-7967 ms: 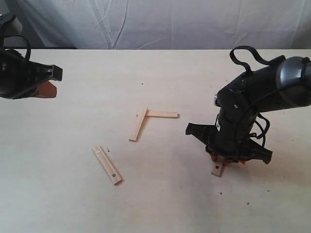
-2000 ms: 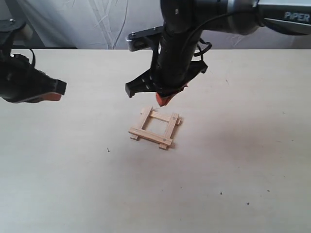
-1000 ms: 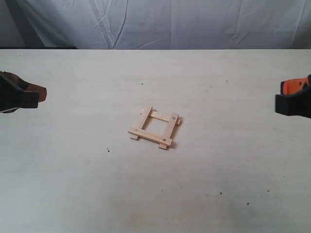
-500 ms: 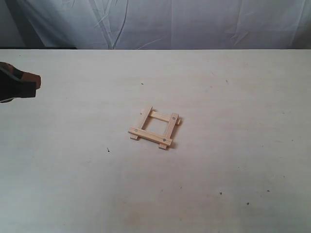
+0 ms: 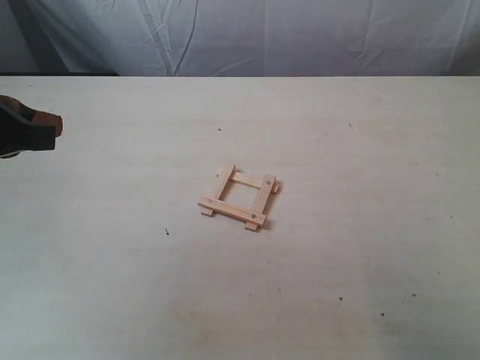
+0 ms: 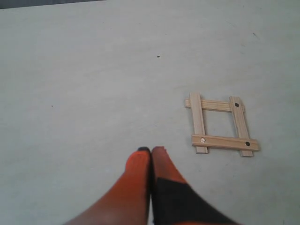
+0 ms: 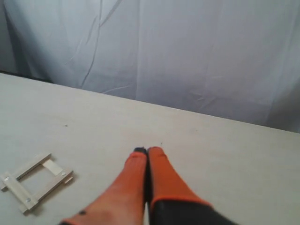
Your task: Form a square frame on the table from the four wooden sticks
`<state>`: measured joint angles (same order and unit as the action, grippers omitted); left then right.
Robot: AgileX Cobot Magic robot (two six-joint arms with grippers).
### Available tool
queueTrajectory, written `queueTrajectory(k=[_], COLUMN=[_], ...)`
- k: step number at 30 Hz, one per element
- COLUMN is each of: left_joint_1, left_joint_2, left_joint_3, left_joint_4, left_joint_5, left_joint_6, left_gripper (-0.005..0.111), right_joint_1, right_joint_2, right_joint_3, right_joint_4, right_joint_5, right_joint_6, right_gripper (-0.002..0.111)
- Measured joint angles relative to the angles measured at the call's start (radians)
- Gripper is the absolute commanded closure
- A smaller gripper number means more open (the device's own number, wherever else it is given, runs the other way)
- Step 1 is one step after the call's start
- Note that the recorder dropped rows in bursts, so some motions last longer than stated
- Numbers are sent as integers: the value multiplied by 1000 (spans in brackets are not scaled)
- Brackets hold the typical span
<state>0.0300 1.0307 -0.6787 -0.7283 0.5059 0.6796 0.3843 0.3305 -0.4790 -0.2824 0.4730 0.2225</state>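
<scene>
The four wooden sticks lie as a small square frame (image 5: 238,197) in the middle of the table (image 5: 360,270), corners overlapping and ends sticking out. The frame also shows in the left wrist view (image 6: 220,124) and the right wrist view (image 7: 35,182). My left gripper (image 5: 46,127) is at the far left edge of the exterior view, well away from the frame; its orange fingers are pressed together with nothing between them (image 6: 151,150). My right gripper (image 7: 147,150) is likewise shut and empty, and it is outside the exterior view.
A white cloth backdrop (image 5: 247,34) hangs behind the table's far edge. Tiny dark specks (image 5: 166,232) dot the tabletop.
The right gripper has withdrawn out of the exterior view on the right. The left gripper has stayed at the left edge. The frame has been completed with the last two sticks.
</scene>
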Motion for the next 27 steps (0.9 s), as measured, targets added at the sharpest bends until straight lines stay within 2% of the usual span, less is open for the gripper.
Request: queueTrajectory(k=[12, 19, 24, 27], left_joint_1=[0, 0, 0, 0], left_joint_2=[0, 0, 0, 0], left_joint_3=[0, 0, 0, 0], left_joint_4=[0, 0, 0, 0], left_joint_5=[-4, -4, -4, -4], left_joint_6=[0, 0, 0, 0], left_gripper=[107, 107, 107, 107], right_joint_1=[-353, -370, -370, -370], right_joint_2=[-215, -243, -250, -280], right_joint_3=[0, 0, 1, 95], right_joint_4=[54, 63, 163, 212], right_joint_5=[11, 16, 16, -45], right_joint_6=[6, -7, -178, -190], right_gripper=[108, 108, 108, 108])
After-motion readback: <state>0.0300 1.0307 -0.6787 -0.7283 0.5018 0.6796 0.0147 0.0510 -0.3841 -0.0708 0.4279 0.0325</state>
